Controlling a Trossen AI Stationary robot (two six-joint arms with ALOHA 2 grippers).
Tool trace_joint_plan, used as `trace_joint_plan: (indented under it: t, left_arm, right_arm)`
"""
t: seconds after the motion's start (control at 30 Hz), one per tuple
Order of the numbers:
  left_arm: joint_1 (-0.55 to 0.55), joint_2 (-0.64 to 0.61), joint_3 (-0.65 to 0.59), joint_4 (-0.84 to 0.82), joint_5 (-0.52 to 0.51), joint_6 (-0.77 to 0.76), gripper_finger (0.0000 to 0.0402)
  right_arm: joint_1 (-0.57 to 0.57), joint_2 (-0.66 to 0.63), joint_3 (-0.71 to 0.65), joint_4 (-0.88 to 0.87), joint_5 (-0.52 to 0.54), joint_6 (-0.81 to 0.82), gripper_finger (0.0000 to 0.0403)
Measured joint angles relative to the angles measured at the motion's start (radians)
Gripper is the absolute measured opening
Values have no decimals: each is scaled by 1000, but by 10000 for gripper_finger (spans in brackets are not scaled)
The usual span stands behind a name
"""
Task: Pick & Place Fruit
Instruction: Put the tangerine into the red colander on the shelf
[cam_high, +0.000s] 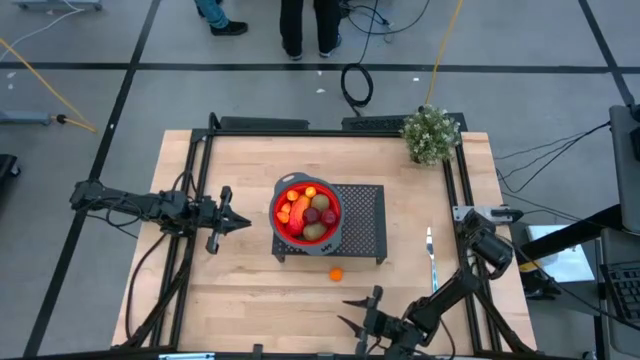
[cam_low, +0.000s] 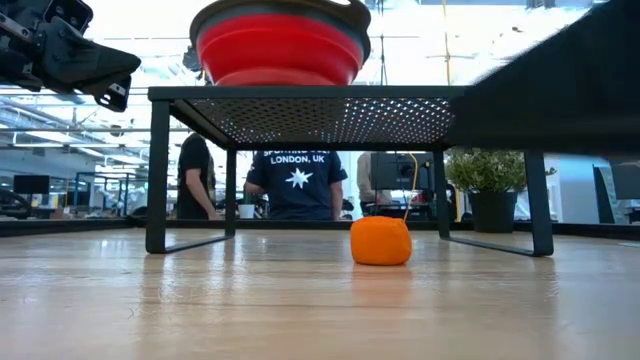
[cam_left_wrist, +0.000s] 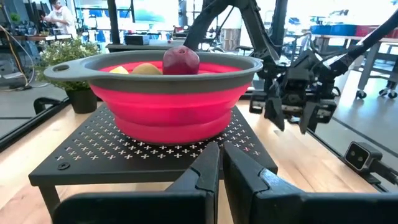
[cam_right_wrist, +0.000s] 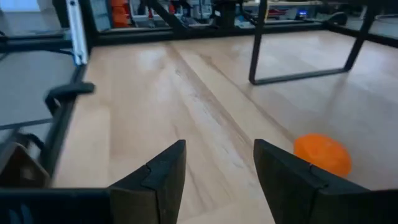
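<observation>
Bowl: a red bowl (cam_high: 307, 213) was set on the black perforated stand (cam_high: 360, 222), toward its left side.
Fruit in bowl: several pieces were piled inside; a longer orange-red piece (cam_high: 299, 210) was laid with its long axis running near-left to far-right.
Loose fruit: one orange ball (cam_high: 336, 273) was left on the table (cam_high: 250, 290), just near of the stand; no long axis could be told.
Left gripper (cam_high: 243, 221): fingers were closed on nothing, pointed right at the bowl.
Right gripper (cam_high: 345, 311): jaws were parted and empty, near the table's near edge, the ball just beyond.
</observation>
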Motion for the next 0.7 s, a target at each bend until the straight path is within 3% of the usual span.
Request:
trace_joint_plan:
  t: [0.23, 0.7]
  left_arm:
    - [0, 0, 0, 1, 0, -1, 19]
    - [0, 0, 0, 0, 0, -3, 19]
  right_arm:
    - [-8, 47, 0, 60, 155, -22, 180]
    - [-79, 47, 0, 57, 151, -52, 180]
